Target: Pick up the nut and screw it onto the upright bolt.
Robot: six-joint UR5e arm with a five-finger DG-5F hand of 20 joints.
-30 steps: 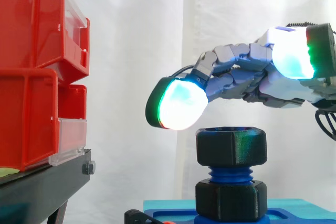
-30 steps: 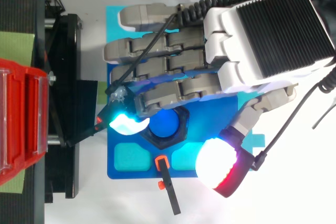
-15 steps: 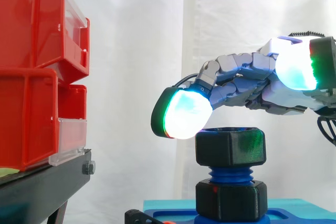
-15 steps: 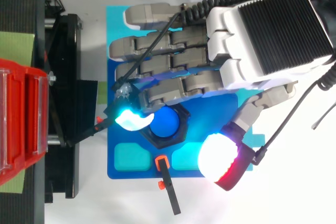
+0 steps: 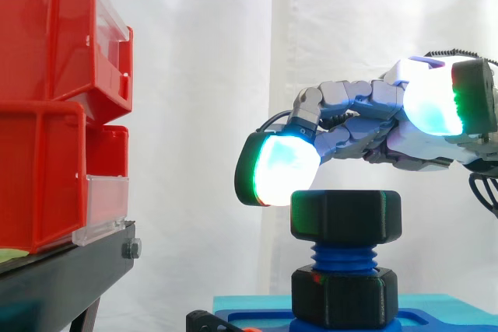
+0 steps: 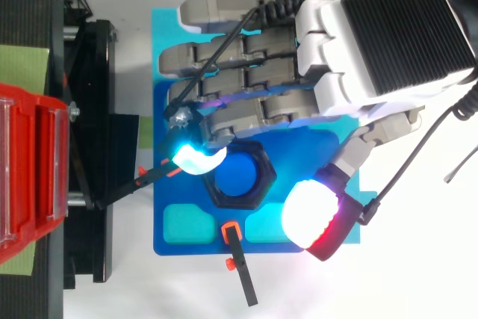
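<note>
- The hand [image 6: 381, 35] reaches in over the work from the right, back upward. Its fingers are loosely bent and stand apart from the thumb, and they clasp nothing.
- The black hexagonal plastic nut [image 5: 346, 215] sits on top of the blue threaded upright bolt [image 5: 342, 255]. A few turns of bare thread show beneath it.
- From above, the bolt's round blue top shows inside the nut's bore.
- One glowing cyan-green fingertip [image 5: 280, 170] lies at the nut's upper left rim. It is touching or just short of touching; I cannot tell which.
- The thumb, with a white-and-red glowing pad [image 6: 314, 214], is off to the nut's other side. In the side view it is raised well above the nut.
- A second black hexagonal nut [image 5: 345, 297] sits at the bolt's foot, on the blue base plate [image 6: 160, 240].
- Stacked red plastic bins [image 5: 47, 36] with clear fronts rest on a black stand [image 5: 62, 277] to the left, well apart from the bolt.
- A white curtain [image 5: 202, 75] hangs behind.
</note>
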